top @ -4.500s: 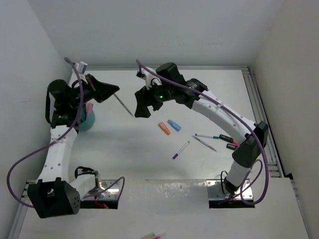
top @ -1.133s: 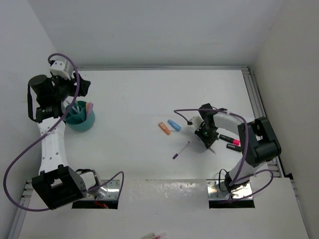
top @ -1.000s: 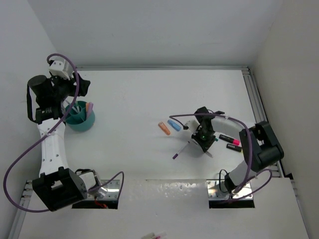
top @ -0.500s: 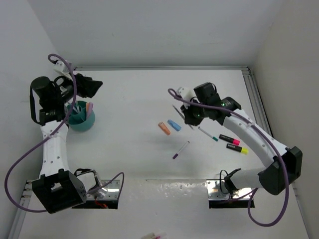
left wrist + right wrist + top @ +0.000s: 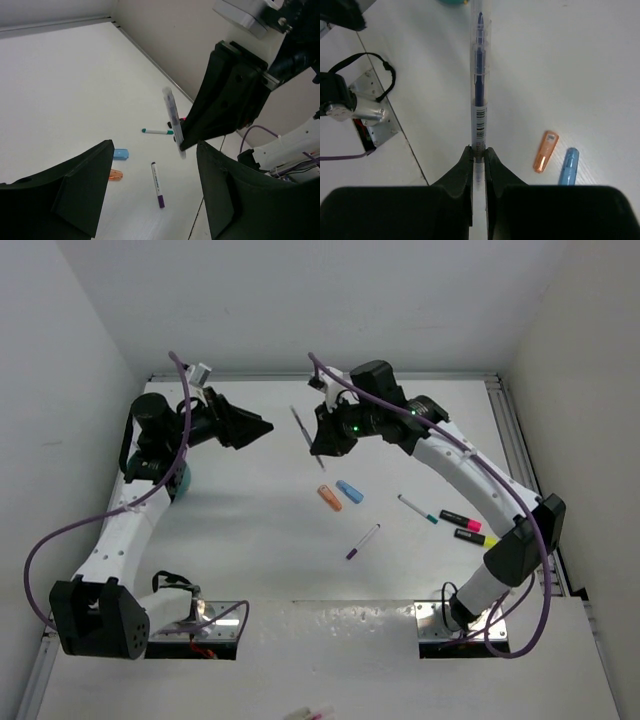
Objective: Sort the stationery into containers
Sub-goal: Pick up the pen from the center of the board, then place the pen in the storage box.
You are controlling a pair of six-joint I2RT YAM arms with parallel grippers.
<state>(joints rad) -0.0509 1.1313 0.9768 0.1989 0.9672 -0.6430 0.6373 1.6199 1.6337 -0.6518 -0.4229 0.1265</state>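
Handover, by my reading: from above, my right fingers (image 5: pixel 325 440) are clamped on the clear pen (image 5: pixel 300 425) over the bench (image 5: pixel 260 540). The left fingers (image 5: pixel 245 428) stand apart nearby, with the teal cup (image 5: pixel 180 484) under that arm. Left wrist: pen ahead of the gap, untouched. Right wrist: pinch at the pen's end. Next, close left, then release right.

Cup (image 5: pixel 181 485) far left on table (image 5: pixel 250 540); lone pen (image 5: pixel 363 541) in front of highlighters (image 5: pixel 330 498).
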